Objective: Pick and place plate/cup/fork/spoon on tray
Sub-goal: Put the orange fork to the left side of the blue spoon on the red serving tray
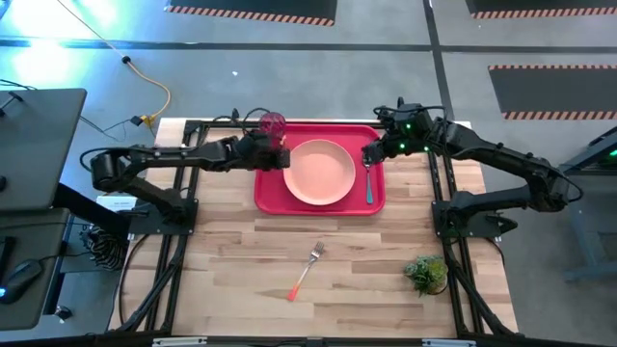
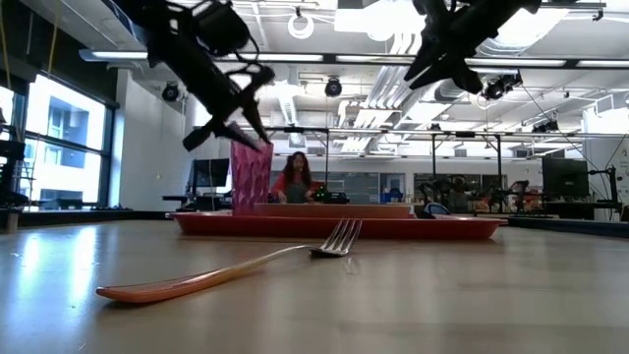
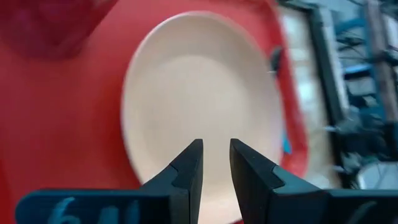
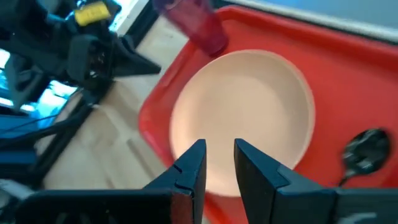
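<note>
The red tray (image 1: 265, 188) lies at the table's far middle. The salmon-pink plate (image 1: 320, 172) rests flat in it. The dark-red cup (image 1: 273, 123) stands upright in the tray's far left corner. The blue-handled spoon (image 1: 368, 183) lies along the tray's right side, beside the plate. The fork (image 1: 307, 268), with an orange-red handle, lies on the bare table nearer the front edge. My left gripper (image 1: 281, 158) hovers part open and empty over the tray's left part, near the cup. My right gripper (image 1: 368, 154) hovers part open and empty over the spoon's far end.
A small potted plant (image 1: 425, 273) stands on the table at the near right. The arms' dark frames run along both table sides. A person (image 2: 295, 177) sits in the room far behind the tray. Bare wood surrounds the fork.
</note>
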